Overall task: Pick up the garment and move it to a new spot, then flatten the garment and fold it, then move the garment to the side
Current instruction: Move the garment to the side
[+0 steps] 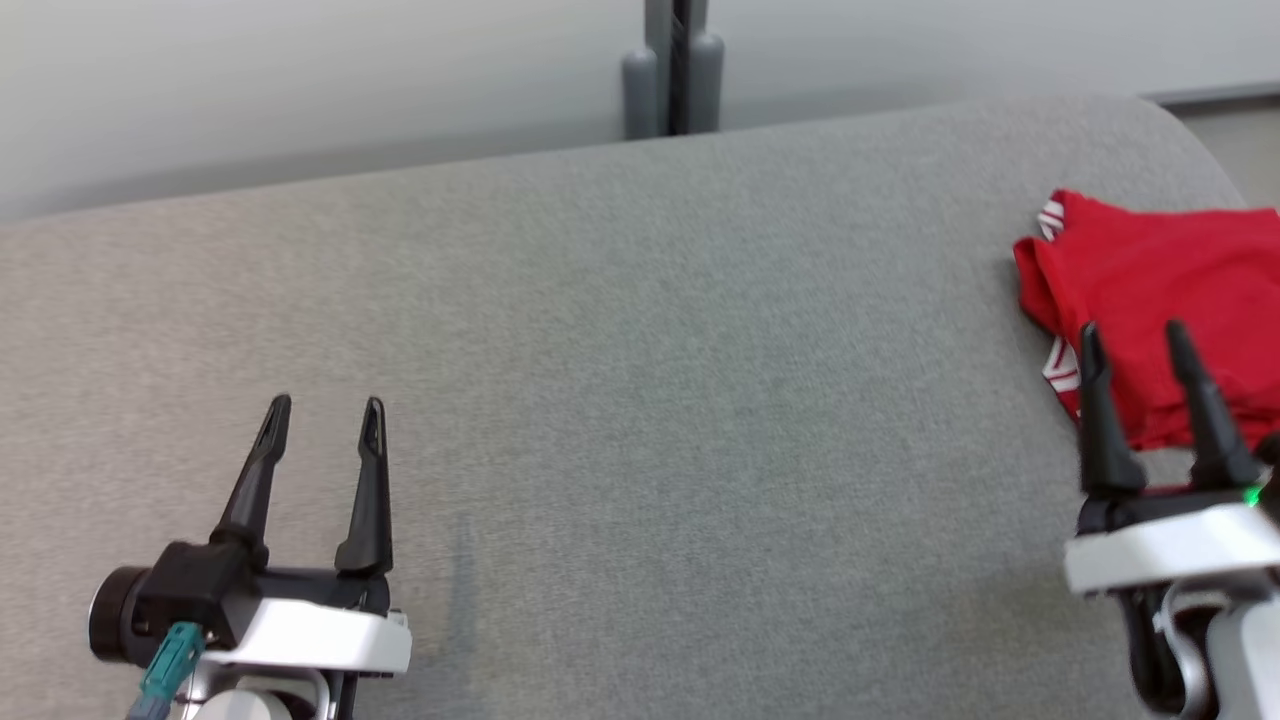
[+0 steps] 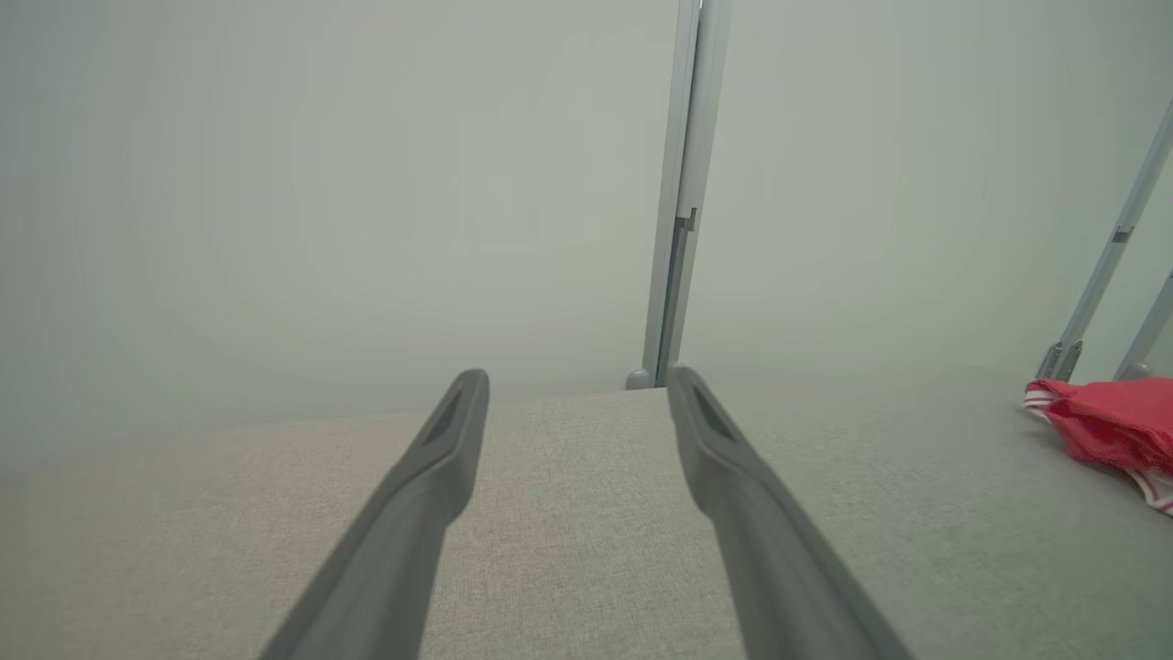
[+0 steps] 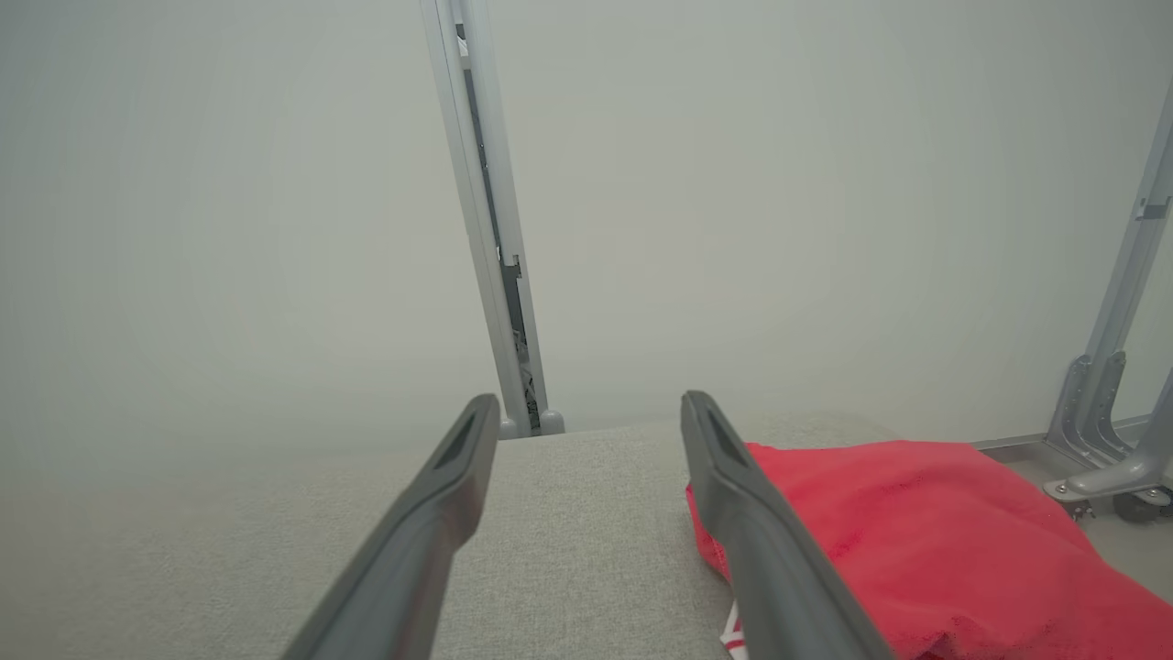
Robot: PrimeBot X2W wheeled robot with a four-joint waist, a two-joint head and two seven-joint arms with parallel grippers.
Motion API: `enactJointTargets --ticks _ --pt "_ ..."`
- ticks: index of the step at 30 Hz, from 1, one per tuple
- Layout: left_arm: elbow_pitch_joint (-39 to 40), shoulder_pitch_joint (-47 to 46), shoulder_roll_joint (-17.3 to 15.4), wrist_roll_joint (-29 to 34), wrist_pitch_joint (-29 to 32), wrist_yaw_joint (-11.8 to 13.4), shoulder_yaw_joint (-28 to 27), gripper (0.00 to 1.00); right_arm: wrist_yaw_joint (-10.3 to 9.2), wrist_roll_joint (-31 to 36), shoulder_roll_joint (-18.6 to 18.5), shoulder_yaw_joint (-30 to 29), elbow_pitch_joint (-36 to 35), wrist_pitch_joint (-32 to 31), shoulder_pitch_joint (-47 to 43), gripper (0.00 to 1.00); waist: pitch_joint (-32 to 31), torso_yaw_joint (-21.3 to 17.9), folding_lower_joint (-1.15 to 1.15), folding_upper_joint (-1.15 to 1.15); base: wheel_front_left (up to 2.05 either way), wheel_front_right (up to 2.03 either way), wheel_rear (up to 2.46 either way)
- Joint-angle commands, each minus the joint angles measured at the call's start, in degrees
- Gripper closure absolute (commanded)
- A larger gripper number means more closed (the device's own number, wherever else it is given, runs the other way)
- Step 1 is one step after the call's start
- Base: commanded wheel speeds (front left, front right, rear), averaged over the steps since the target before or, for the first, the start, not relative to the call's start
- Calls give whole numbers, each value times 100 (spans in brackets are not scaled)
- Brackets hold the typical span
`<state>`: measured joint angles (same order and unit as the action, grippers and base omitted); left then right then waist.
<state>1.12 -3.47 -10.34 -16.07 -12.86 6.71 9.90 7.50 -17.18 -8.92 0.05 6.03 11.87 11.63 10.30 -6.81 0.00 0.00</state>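
A red garment (image 1: pixel 1160 300) with white-striped trim lies folded at the far right of the grey cushioned surface (image 1: pixel 640 380). In the left wrist view the garment (image 2: pixel 1113 431) sits at the right edge; in the right wrist view the garment (image 3: pixel 926 541) spreads to the right of the fingers. My right gripper (image 1: pixel 1135 340) stands open at the garment's near edge, its fingertips over the cloth, nothing between them. My left gripper (image 1: pixel 325 405) is open at the lower left, far from the garment, over bare fabric. The same open stance shows for the left gripper (image 2: pixel 577 385) and the right gripper (image 3: pixel 591 408).
A grey metal post (image 1: pixel 672 70) stands behind the surface's far edge against a pale wall. More metal frame legs (image 3: pixel 1113 403) stand on the floor beyond the surface's right end. The rounded right corner of the surface lies just past the garment.
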Motion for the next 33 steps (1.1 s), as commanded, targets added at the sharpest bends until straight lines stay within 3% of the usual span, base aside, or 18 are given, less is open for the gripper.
enactJointTargets --ticks 1,11,33 --pt "-1 84 -32 -25 -34 44 -48 0 -1 45 98 -34 -148 -80 -192 0 -298 252 0 0 0 0 0" --pt "-29 748 -118 -151 -31 166 -191 0 0 395 478 4 -850 -483 -1206 0 -968 518 0 0 0 0 0" --pt "-24 1466 -285 -70 180 257 37 0 0 581 569 -166 -1078 -802 -2169 0 -1482 722 0 0 0 0 0"
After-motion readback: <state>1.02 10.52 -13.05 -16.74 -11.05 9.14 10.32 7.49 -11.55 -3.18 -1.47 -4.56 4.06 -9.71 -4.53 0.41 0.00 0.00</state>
